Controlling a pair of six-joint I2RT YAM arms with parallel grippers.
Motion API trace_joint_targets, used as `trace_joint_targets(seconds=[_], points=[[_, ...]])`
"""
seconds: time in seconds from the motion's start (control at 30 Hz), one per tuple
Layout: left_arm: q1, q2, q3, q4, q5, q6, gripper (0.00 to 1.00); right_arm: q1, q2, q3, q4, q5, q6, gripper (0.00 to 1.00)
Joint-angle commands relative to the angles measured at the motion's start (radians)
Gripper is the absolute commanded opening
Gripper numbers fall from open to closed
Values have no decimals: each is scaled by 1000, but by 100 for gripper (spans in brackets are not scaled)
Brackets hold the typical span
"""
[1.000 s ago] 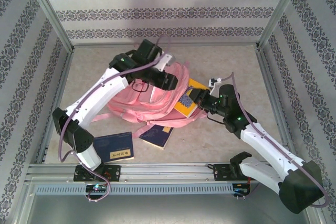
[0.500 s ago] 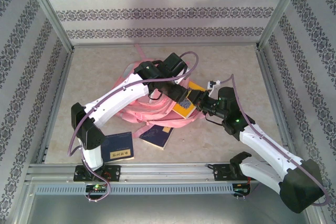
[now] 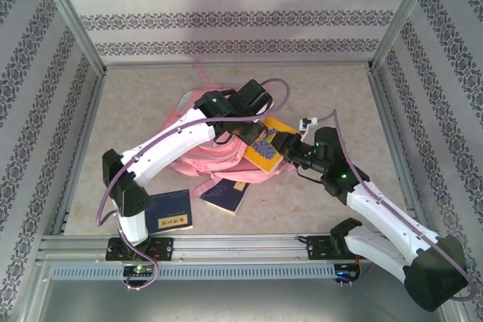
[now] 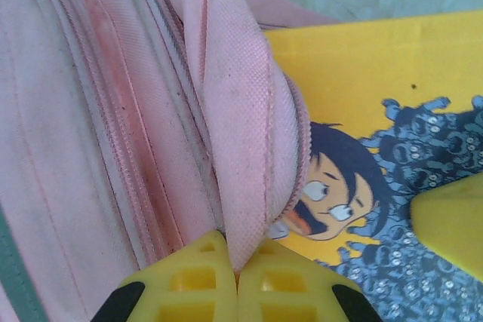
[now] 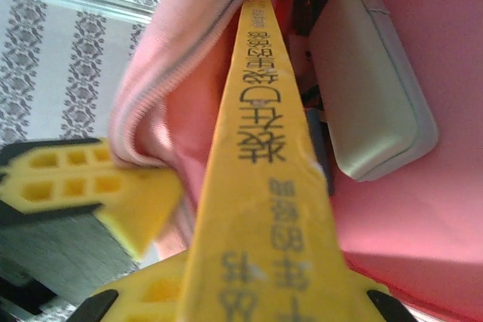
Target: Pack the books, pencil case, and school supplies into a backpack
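The pink backpack (image 3: pixel 202 154) lies mid-table, its opening facing right. My left gripper (image 3: pixel 252 138) reaches over it and is shut on the pink fabric rim (image 4: pixel 245 148) of the opening, the yellow fingertips (image 4: pixel 204 277) pinching the cloth. My right gripper (image 3: pixel 284 144) is shut on the yellow cartoon book (image 3: pixel 264 150), holding it by its spine (image 5: pixel 260 156) with the far end inside the backpack (image 5: pixel 423 224). The cartoon cover (image 4: pixel 355 179) shows beside the rim. The pale grey-green pencil case (image 5: pixel 370 88) lies inside the backpack. The school supplies are in view.
Two navy books lie on the table in front of the backpack, one (image 3: pixel 170 213) by the left arm's base and one (image 3: pixel 226 196) under the backpack's front edge. Metal frame posts and the near rail (image 3: pixel 241 245) bound the table.
My left arm dipped a little over the backpack and its gripper shut on the opening's rim. The right gripper edged the yellow book a little further towards the opening.
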Motion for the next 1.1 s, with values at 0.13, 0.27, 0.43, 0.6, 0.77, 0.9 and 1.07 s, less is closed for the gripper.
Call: trace_joint_targets(seconds=[0.13, 0.27, 0.43, 0.6, 0.77, 0.9, 1.07], points=[[64, -197, 20, -15, -63, 57, 0, 31, 22, 1, -35, 58, -149, 0], [70, -244, 9, -12, -85, 74, 0, 47, 72, 13, -64, 83, -174, 0], [79, -299, -27, 3, -111, 82, 0, 71, 65, 40, -109, 128, -161, 0], [91, -327, -64, 17, -102, 82, 0, 73, 33, 51, -17, 73, -51, 0], [100, -345, -85, 46, -65, 74, 0, 105, 47, 110, 57, 85, 72, 0], [117, -355, -84, 57, -40, 67, 0, 124, 110, 154, 116, 113, 162, 0], [140, -365, -85, 74, -3, 50, 0, 153, 239, 181, 221, 187, 275, 0]])
